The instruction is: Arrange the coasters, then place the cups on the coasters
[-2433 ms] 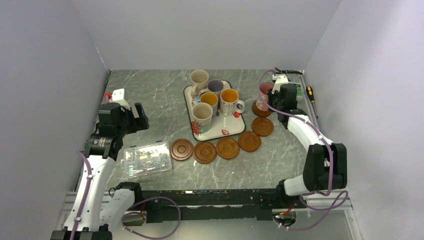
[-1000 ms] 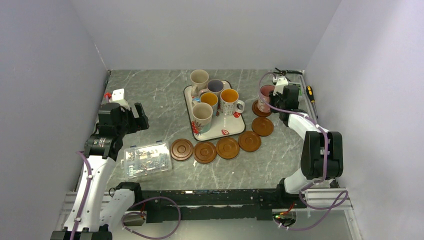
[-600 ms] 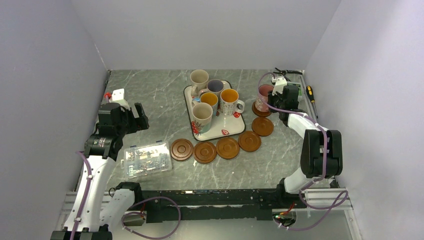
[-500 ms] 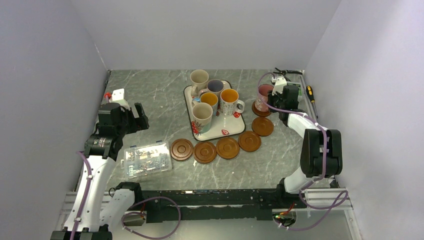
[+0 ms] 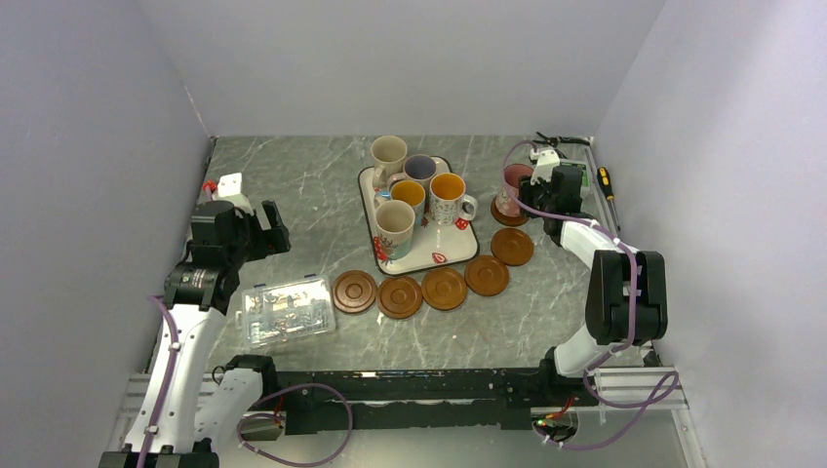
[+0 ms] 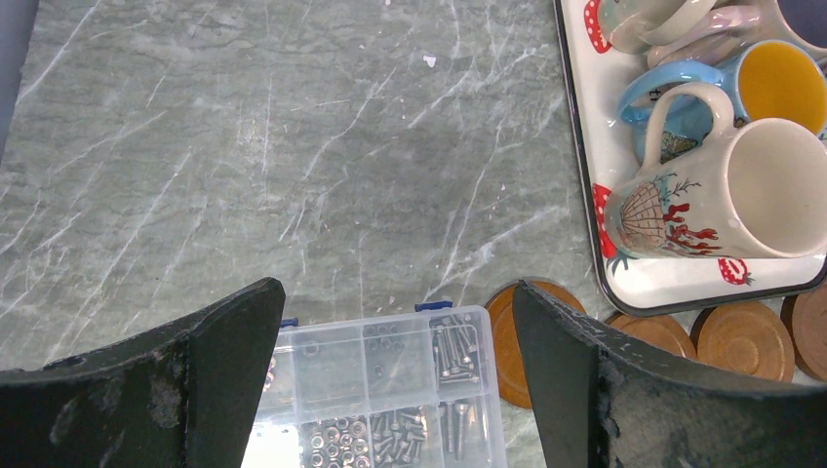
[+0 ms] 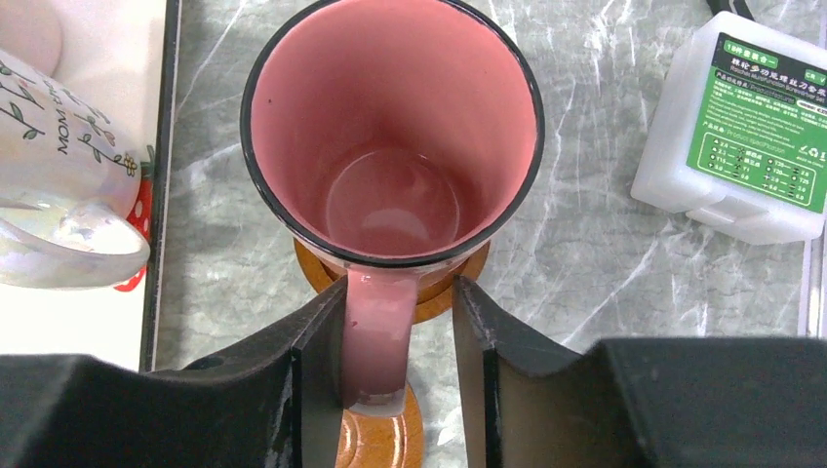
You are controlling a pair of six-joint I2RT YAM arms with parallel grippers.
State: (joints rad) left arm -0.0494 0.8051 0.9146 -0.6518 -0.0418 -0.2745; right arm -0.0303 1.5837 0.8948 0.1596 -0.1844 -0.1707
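Right wrist, pink mug (image 7: 390, 185), black rim

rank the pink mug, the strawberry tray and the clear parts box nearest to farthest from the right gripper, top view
1. pink mug: far right, its handle between the right gripper jaws.
2. tray: centre.
3. clear box: near left.

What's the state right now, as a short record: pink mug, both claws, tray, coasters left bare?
pink mug: upright on the farthest coaster
right claw: open, fingers either side of the handle
left claw: open, empty, above the clear box
tray: holds five mugs
bare coasters: five, in a curved row
placed: one of six
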